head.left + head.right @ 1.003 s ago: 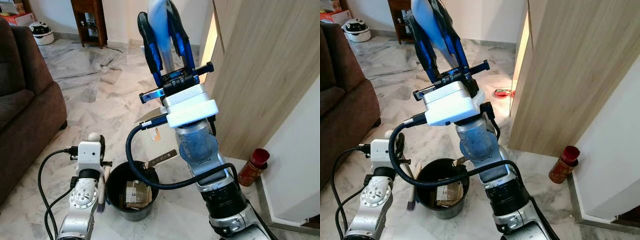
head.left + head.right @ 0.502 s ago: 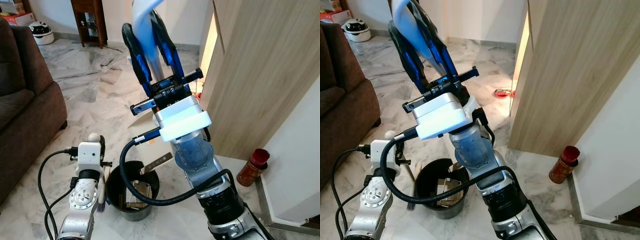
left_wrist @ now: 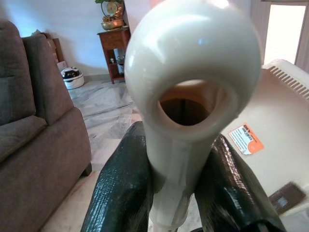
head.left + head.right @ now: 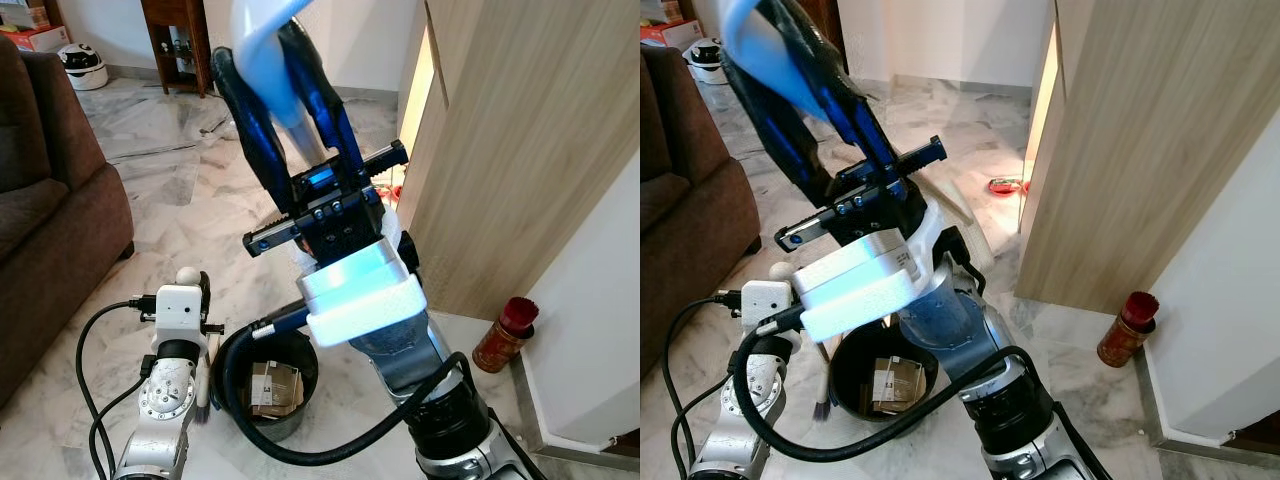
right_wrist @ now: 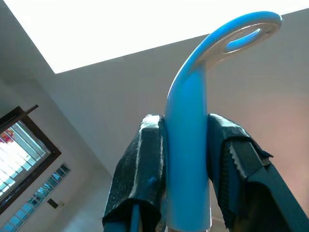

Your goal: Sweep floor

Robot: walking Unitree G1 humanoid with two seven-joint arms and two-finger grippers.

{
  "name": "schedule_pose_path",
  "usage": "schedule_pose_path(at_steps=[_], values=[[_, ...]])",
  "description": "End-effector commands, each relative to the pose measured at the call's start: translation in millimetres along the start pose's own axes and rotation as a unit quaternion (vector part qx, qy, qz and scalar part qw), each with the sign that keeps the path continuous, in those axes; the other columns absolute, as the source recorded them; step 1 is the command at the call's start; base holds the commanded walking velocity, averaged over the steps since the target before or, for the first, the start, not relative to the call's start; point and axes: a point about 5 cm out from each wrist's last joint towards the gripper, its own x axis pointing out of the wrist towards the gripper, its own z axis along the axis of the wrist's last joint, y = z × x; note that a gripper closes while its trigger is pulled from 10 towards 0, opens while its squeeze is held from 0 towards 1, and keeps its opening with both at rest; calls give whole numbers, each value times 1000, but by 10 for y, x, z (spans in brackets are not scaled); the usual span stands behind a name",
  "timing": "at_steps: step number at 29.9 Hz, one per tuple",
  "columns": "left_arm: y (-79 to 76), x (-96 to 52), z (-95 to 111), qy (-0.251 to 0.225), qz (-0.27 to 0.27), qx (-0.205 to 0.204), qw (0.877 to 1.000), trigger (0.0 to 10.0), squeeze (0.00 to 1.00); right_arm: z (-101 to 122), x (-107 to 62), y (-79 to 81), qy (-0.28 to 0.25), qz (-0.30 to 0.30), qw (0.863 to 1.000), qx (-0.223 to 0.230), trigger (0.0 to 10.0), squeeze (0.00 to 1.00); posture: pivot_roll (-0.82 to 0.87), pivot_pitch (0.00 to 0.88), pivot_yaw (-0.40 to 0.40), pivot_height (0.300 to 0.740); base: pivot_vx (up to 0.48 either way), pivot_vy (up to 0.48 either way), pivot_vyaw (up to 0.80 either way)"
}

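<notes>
Since the earlier frames the right arm has moved a little toward the robot's left and tilted slightly, carrying the blue handle point(image 5: 193, 121) with it; the right hand point(image 4: 275, 95) now sits higher and further left in the head views, above the black bin point(image 4: 262, 385). Its two fingers point(image 5: 137, 169) are clamped against either side of the blue handle, whose looped end points at the ceiling. Judging by the tilt, whatever hangs below this handle, most likely a dustpan, is being tipped over the bin, though that lower part is hidden behind the arm. The left hand point(image 3: 181, 193) is closed on a cream handle point(image 3: 190, 96) with a ring end, held low beside the bin, its brush bristles point(image 4: 821, 408) near the marble floor point(image 4: 190, 190). Cardboard scraps point(image 4: 272, 385) lie inside the bin. Assessment: the task appears to be at the emptying stage, with sweeping itself paused.
</notes>
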Motion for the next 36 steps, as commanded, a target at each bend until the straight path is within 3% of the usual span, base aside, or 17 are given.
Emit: schedule_pose_path(at_steps=[1, 11, 14, 18, 22, 26, 30, 36], values=[[-18, 68, 119, -36, -2, 3, 999, 10000, 0, 129, 56, -23, -40, -3, 999, -2, 10000, 0, 23, 0, -43, 740, 0, 0, 0], [-19, 67, 114, -35, -3, 3, 999, 10000, 0, 113, 40, -20, -32, -1, 999, -9, 10000, 0, 21, 0, -42, 740, 0, 0, 0], [-22, 66, 109, -35, -3, 3, 999, 10000, 0, -36, 4, -37, 9, 10, 1000, -18, 10000, 0, 21, 0, -43, 740, 0, 0, 0], [-29, 60, 103, -33, -5, 3, 999, 10000, 0, -312, -105, -182, 77, 9, 995, -63, 10000, 0, 18, 0, -40, 740, 0, 0, 0], [-31, 58, 118, -34, -5, 3, 999, 10000, 0, -423, -161, -268, 107, 2, 991, -81, 10000, 0, 17, 0, -39, 740, 0, 0, 0], [-32, 49, 120, -33, -7, 3, 999, 10000, 0, -684, -385, -591, 184, -25, 972, -144, 10000, 0, 17, 0, -37, 740, 0, 0, 0], [-31, 45, 118, -33, -8, 3, 999, 10000, 0, -724, -445, -657, 200, -28, 967, -156, 10000, 0, 17, 0, -36, 740, 0, 0, 0], [-36, 33, 108, -31, -13, 3, 999, 10000, 0, -770, -673, -763, 239, -31, 956, -170, 10000, 0, 13, 0, -31, 740, 0, 0, 0]])
